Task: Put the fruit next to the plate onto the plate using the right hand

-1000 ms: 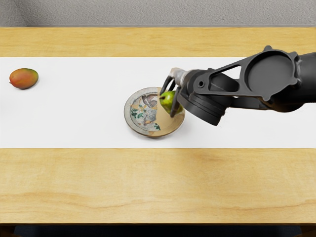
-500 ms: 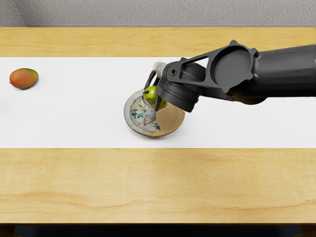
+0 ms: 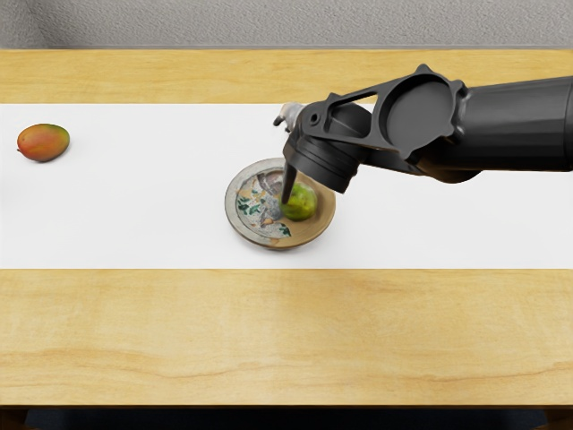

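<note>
the green fruit (image 3: 301, 202) lies on the plate (image 3: 251, 202), on its right half. the right hand (image 3: 291, 148) hangs over the plate's upper edge, its fingers (image 3: 286, 186) loosened and holding nothing, one pointing straight down just beside the fruit. a mango (image 3: 42, 141) sits on the surface (image 3: 286, 331) far left of the plate.

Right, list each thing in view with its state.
right hand: over the plate, grip hidden
green fruit: on the plate, beneath the right hand
plate: flat on the white runner
mango: on the white runner, far left, untouched
</note>
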You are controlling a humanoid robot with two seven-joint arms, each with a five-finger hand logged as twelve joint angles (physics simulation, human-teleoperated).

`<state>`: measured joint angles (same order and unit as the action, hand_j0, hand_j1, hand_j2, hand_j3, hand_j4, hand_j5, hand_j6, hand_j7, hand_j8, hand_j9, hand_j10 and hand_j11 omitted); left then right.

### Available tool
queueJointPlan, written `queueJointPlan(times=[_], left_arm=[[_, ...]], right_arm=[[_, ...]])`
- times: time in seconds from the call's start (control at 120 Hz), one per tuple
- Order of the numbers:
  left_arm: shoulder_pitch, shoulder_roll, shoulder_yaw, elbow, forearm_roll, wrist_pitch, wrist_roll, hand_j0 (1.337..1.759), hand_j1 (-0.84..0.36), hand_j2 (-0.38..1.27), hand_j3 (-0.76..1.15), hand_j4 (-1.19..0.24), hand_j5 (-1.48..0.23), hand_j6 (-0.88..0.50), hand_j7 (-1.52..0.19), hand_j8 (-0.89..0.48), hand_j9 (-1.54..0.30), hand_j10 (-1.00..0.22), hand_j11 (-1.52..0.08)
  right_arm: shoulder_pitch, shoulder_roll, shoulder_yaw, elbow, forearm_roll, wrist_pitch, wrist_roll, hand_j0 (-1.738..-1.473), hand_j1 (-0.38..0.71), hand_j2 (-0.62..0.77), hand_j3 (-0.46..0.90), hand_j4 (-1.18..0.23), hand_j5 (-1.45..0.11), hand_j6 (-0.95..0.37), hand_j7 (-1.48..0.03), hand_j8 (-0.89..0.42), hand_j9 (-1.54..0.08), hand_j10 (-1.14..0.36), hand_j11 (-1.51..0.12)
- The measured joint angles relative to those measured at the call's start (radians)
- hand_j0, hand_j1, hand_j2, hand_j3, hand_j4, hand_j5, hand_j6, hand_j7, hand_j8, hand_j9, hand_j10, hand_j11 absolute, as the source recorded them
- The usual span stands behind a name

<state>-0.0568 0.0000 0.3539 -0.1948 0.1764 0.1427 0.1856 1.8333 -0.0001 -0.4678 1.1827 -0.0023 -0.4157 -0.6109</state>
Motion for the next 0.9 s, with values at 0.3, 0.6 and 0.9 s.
queueJointPlan(times=[0.3,0.6,0.9], left_arm=[[0.0,0.0,0.0,0.0,0.0,0.0,0.0,1.658,0.35,0.0,0.0,0.0,0.0,0.0,0.0,0.0,0.0,0.0,0.0],[0.0,0.0,0.0,0.0,0.0,0.0,0.0,1.658,0.35,0.0,0.0,0.0,0.0,0.0,0.0,0.0,0.0,0.0,0.0],[0.0,0.0,0.0,0.0,0.0,0.0,0.0,1.658,0.35,0.0,0.0,0.0,0.0,0.0,0.0,0.0,0.0,0.0,0.0]], right_arm=[[-0.021,-0.129,0.115,0.197,-0.012,-0.088,0.0,-1.658,-0.3,0.0,0.0,-0.06,-0.08,-0.05,-0.07,-0.04,-0.08,-0.05,-0.08],[-0.232,-0.401,0.497,0.406,-0.013,0.119,0.0,-1.658,-0.31,-0.01,0.0,-0.04,-0.05,-0.04,-0.05,-0.04,-0.05,-0.04,-0.05],[-0.599,-0.58,0.891,0.436,0.029,0.609,0.0,-1.658,-0.31,-0.01,0.0,-0.04,-0.05,-0.04,-0.05,-0.04,-0.05,-0.04,-0.05]])
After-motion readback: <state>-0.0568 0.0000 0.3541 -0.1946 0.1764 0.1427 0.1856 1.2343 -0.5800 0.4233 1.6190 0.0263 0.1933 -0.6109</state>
